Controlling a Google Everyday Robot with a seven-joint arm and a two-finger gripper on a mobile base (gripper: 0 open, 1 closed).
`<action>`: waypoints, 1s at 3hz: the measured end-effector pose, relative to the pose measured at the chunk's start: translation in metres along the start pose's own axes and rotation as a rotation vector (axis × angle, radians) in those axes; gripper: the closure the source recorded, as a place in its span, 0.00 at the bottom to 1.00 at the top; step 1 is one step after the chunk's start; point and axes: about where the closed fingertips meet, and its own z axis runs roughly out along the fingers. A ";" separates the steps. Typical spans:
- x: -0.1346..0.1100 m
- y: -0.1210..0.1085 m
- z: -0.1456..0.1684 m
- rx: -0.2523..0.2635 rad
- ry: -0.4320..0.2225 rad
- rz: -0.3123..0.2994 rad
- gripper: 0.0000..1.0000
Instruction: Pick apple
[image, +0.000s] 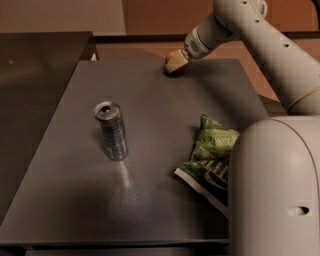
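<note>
Where the gripper (176, 63) ends, in the upper middle of the frame, I see its pale tan tip right on the apple (170, 54). The tip covers the front of the apple. Only a bit of red and yellow peeks out at the top left, and a thin red edge shows below. I cannot tell if the gripper is squeezing the apple or is just set against it.

The apple is at the far edge of the dark grey table (150, 200), toward the top of the frame. I cannot tell if it rests on the table top or hangs just above it.

From the gripper, the white arm (260, 35) goes up and to the right, to the top right corner of the frame. Then it bends and runs down the right side. A big round white part of the robot (275, 190) fills the lower right corner.

A green snack bag (210, 155) lies flat on the table, right of the middle. Its right side is hidden behind that white part.

A silver can (111, 131) stands upright left of the middle, well apart from the bag and from the apple.

On the left side of the frame I see a second dark surface (35, 75) just beside the table.
</note>
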 end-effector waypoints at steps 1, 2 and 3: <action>0.000 0.002 -0.005 -0.013 -0.013 0.011 0.65; -0.005 0.009 -0.022 -0.024 -0.038 0.011 0.88; -0.021 0.029 -0.051 -0.066 -0.060 -0.025 1.00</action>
